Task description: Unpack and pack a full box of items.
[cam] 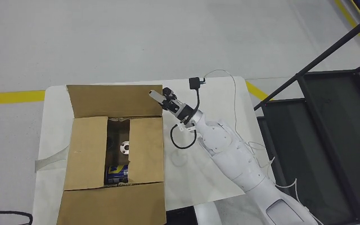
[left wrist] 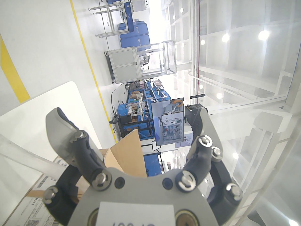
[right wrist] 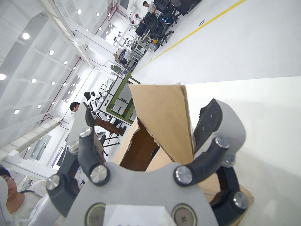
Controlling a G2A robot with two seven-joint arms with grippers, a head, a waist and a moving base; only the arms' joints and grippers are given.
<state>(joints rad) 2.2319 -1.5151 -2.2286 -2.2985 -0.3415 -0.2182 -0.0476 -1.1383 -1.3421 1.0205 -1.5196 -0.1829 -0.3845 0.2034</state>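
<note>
Right claw [cam: 161, 94] at box [cam: 87, 152] flap corner, seemingly open.

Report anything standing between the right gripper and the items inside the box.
On the box, the right inner flap lies folded over the opening, between the right gripper and the items, which show only through a narrow gap. A flap edge also stands between the open fingers.

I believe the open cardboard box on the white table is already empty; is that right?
Not quite: the open cardboard box on the white table is not empty. The top view shows a blue package and a round metal item inside it.
</note>
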